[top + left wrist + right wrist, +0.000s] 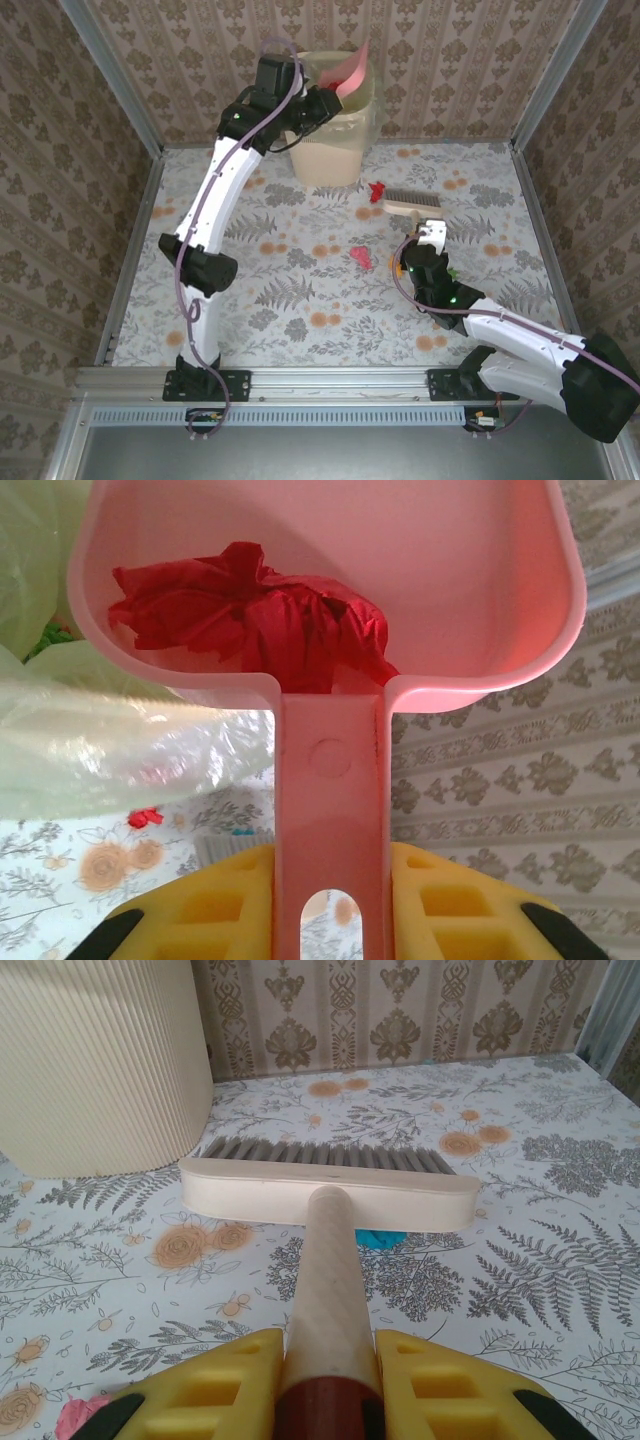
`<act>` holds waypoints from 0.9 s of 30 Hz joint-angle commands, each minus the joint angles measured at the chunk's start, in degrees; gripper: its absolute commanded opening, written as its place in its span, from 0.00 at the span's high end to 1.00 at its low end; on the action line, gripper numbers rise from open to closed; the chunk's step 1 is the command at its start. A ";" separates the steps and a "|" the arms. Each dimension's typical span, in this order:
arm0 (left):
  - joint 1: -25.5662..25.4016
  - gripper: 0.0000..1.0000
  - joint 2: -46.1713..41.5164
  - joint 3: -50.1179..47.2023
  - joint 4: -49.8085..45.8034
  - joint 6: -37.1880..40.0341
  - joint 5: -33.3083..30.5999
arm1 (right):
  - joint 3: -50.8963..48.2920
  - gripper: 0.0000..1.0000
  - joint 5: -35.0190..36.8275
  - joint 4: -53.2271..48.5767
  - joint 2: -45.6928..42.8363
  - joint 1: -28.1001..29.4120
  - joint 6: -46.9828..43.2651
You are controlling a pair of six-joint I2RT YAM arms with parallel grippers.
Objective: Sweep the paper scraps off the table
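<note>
Pinching the dustpan (400,560) handle, left gripper (330,880) holds a red scrap (250,615) over the bin (330,150); right gripper (432,238) clamps the brush (412,203), pink scrap (361,257) at its 9 o'clock.

The table (330,300) is printed with grey leaves and orange flowers on white. The walls (450,60) are patterned in brown damask. The dustpan (330,570) is pink, and a red paper scrap (250,615) is seen in it. The bin (90,1060) is ribbed cream. The brush (330,1188) is cream with grey bristles. A blue scrap (380,1238), a red scrap (377,190) and a pink scrap (361,258) are seen mid-table.
</note>
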 commanded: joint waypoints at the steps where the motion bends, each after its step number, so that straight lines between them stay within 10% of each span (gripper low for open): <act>1: 1.46 1.00 1.50 1.81 6.72 -7.87 5.04 | 1.91 1.00 0.15 0.98 0.27 -0.32 0.34; 27: 4.71 1.00 6.19 -8.07 39.06 -32.73 13.03 | 2.55 1.00 -0.72 0.98 2.30 -0.32 0.33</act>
